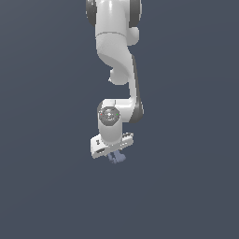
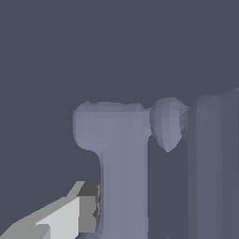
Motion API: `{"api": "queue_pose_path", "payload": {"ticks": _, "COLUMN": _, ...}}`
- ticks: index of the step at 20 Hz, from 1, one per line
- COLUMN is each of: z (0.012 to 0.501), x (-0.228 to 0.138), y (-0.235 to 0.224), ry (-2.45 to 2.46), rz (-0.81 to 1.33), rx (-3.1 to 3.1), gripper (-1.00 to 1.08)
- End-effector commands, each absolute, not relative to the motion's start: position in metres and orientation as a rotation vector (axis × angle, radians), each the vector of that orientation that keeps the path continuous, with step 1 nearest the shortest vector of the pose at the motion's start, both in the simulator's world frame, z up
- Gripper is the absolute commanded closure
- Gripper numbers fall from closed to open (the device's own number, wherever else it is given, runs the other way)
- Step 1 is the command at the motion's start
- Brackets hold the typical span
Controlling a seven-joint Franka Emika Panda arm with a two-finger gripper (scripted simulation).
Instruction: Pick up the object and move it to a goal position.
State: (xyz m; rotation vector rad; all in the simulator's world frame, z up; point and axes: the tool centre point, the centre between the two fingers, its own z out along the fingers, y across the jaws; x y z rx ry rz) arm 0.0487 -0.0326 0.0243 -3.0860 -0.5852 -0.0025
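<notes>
A: How is the gripper (image 1: pixel 116 156) seen, just below the frame's centre?

B: Its jaws look closed on the object (image 1: pixel 117 158), which peeks out directly beneath the white hand.

A: And in the wrist view?

B: One finger (image 2: pixel 70 217) is pressed against the object (image 2: pixel 122 158), whose long stem runs vertically in the frame.

A: The goal position?

B: No marker is shown.

The white arm (image 1: pixel 116 56) hangs down from the top of the exterior view, elbow bent, wrist pointing down; the gripper (image 1: pixel 115 158) sits low and slightly tilted; one pale finger (image 2: pixel 70 217) shows in the wrist view, pressed against something.
</notes>
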Motion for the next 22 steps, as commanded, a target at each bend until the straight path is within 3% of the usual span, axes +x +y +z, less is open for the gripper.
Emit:
{"api": "queue_pose_path", "payload": {"ticks": 1, "z": 0.023, "x": 0.048, "y": -0.034, "ry": -0.583, "rz": 0.000, "rx": -3.087, "gripper": 1.08}}
{"api": "queue_pose_path", "payload": {"ticks": 13, "z": 0.036, "x": 0.054, "y": -0.027, "ry": -0.585, "rz": -0.016, "rx": -3.089, "gripper": 1.08}}
{"api": "queue_pose_path", "payload": {"ticks": 22, "z": 0.086, "x": 0.071, "y": 0.011, "ry": -0.585, "rz": -0.011, "rx": -3.088, "gripper": 1.08}}
